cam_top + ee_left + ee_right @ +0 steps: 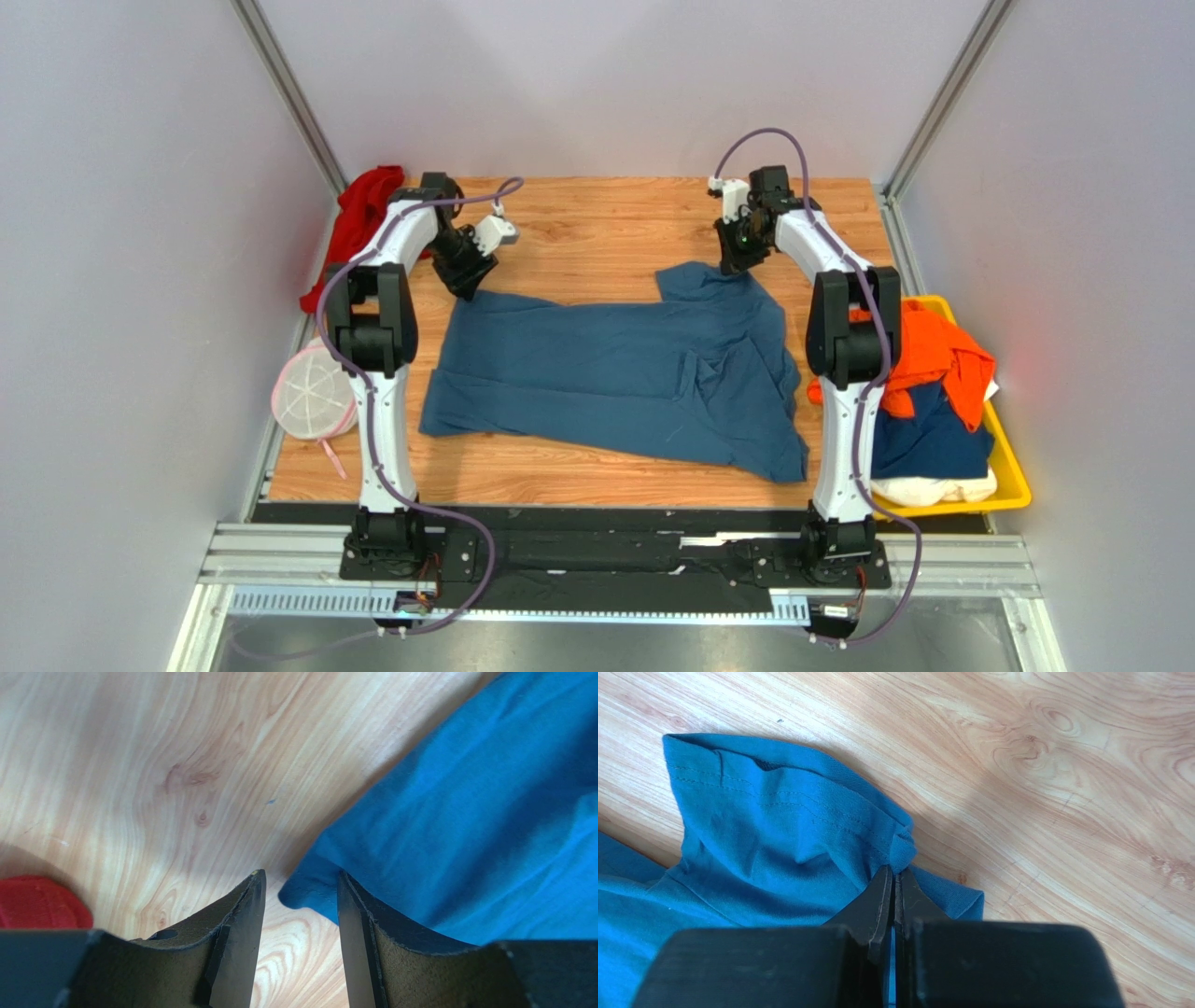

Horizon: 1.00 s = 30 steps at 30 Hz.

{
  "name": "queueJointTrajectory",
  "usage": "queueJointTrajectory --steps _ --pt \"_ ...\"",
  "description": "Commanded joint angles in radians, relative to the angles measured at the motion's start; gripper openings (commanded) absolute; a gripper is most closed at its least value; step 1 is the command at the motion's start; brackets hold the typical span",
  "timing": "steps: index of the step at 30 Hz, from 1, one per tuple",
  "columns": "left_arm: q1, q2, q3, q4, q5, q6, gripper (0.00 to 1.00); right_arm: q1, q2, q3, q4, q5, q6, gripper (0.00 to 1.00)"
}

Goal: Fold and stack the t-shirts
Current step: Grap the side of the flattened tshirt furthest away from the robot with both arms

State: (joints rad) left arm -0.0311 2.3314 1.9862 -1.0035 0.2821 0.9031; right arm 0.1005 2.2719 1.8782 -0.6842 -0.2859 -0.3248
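Note:
A large teal-blue t-shirt (pixel 617 371) lies spread across the middle of the wooden table. My left gripper (pixel 470 284) is at its far left corner. In the left wrist view the left gripper (pixel 300 882) stands open, and the corner of the blue t-shirt (pixel 456 812) reaches into the gap between the fingers without being pinched. My right gripper (pixel 739 259) is at the shirt's far right part, near a sleeve. In the right wrist view the right gripper (pixel 896 875) is shut on a bunched fold of the blue t-shirt (pixel 780 833). More t-shirts, orange (pixel 933 350), navy (pixel 933 434) and cream (pixel 933 490), lie heaped at the right.
The heap sits in a yellow bin (pixel 1013 476) at the table's right edge. A red cloth (pixel 362 210) hangs over the far left corner. A round white-and-pink mesh disc (pixel 313 392) lies at the left edge. Grey walls enclose the table.

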Motion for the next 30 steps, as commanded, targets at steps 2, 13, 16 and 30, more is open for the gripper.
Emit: queueJointTrajectory --steps 2,13,16,30 --pt "0.007 0.022 0.031 -0.049 0.055 0.042 0.51 0.004 -0.078 -0.008 0.003 -0.001 -0.017 0.0" --pt "0.007 0.045 0.048 -0.044 0.035 0.026 0.0 0.005 -0.115 -0.047 0.008 0.005 -0.023 0.0" --pt "0.007 0.034 0.046 -0.024 0.025 0.005 0.0 0.007 -0.121 -0.031 0.0 0.005 -0.022 0.0" --pt "-0.004 -0.086 -0.047 0.012 -0.044 -0.056 0.0 0.01 -0.232 -0.01 -0.06 -0.019 -0.02 0.0"
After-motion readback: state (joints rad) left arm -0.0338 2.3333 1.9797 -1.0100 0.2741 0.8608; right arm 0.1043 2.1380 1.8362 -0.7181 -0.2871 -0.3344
